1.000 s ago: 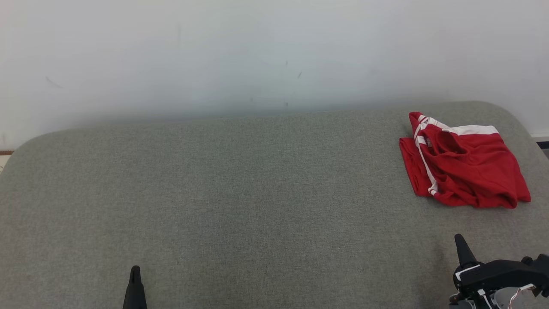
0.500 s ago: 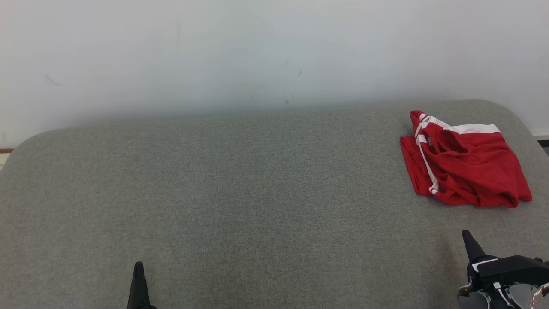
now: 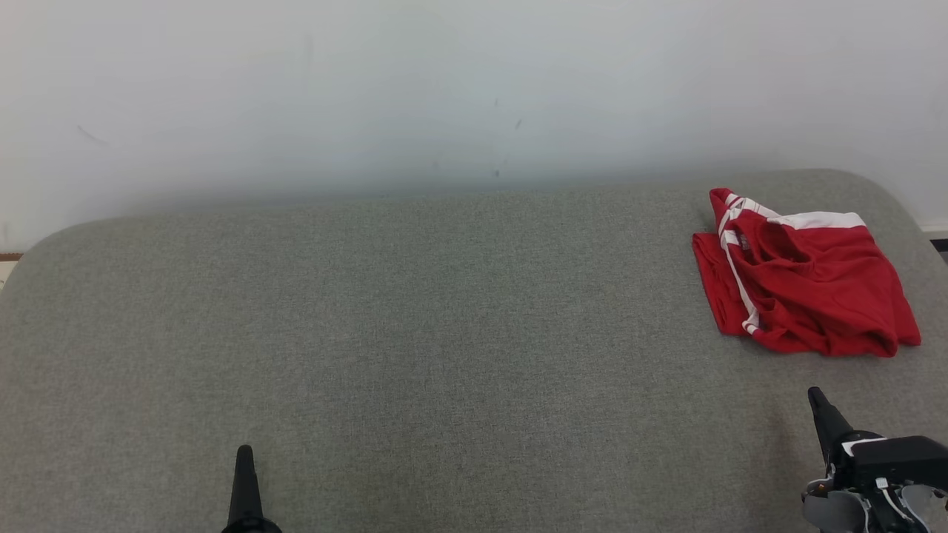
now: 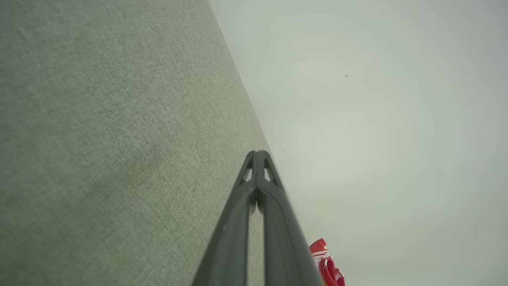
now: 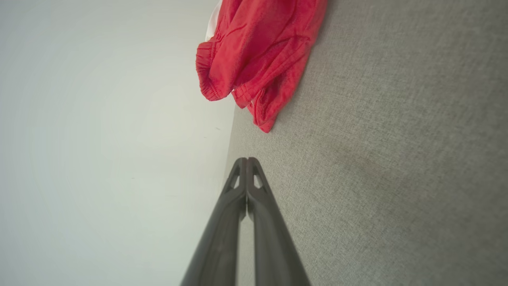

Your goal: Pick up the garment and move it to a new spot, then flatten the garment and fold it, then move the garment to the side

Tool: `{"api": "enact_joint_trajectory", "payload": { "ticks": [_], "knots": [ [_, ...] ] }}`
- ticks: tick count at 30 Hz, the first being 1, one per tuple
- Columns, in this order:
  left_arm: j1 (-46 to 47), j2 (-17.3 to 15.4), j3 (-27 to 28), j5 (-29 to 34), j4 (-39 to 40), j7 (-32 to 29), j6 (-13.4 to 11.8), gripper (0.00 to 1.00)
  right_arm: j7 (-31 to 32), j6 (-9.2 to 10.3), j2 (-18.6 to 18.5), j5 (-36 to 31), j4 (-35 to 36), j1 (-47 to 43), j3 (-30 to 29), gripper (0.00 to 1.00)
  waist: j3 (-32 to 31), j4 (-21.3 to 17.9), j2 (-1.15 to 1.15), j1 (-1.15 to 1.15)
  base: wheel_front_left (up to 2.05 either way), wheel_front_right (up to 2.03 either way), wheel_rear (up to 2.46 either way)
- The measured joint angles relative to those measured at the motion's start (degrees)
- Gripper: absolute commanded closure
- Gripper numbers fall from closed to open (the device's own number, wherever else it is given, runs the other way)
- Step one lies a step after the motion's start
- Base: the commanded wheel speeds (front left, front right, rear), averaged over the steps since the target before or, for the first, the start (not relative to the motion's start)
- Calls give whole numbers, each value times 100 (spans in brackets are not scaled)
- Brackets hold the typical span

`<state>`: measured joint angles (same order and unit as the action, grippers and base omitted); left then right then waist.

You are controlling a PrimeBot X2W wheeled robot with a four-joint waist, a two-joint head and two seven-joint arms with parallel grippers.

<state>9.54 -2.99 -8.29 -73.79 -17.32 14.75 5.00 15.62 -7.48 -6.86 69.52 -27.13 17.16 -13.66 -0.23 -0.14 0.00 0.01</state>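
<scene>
A red garment with white stripes lies crumpled at the far right of the grey padded surface. It also shows at the top of the right wrist view as the garment, and a small corner of the garment peeks past the left fingers. My right gripper is shut and empty, a short way in front of the garment. Low on the left, my left gripper is shut and empty, far from the cloth. Both wrist views show fingertips pressed together: right gripper, left gripper.
A plain white wall rises behind the padded surface. The surface's rounded corners fall away at the far left and far right. A wide stretch of bare grey fabric lies between the two grippers.
The right gripper has slid to the right and slightly up toward the garment. The left gripper tip has moved forward a little. The garment lies as before.
</scene>
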Motion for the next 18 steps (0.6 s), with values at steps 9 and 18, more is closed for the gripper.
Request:
{"api": "enact_joint_trajectory", "payload": {
  "ticks": [9,18],
  "knots": [
    [107,4,-90,-520,-71,0,52,100,204,0,-21,467,-92,115,-182,100,21,4,0,0,0,0,0],
    [197,7,-170,-964,-136,1,103,100,401,0,-42,888,-177,226,-358,100,43,8,0,0,0,0,0]
  ]
}}
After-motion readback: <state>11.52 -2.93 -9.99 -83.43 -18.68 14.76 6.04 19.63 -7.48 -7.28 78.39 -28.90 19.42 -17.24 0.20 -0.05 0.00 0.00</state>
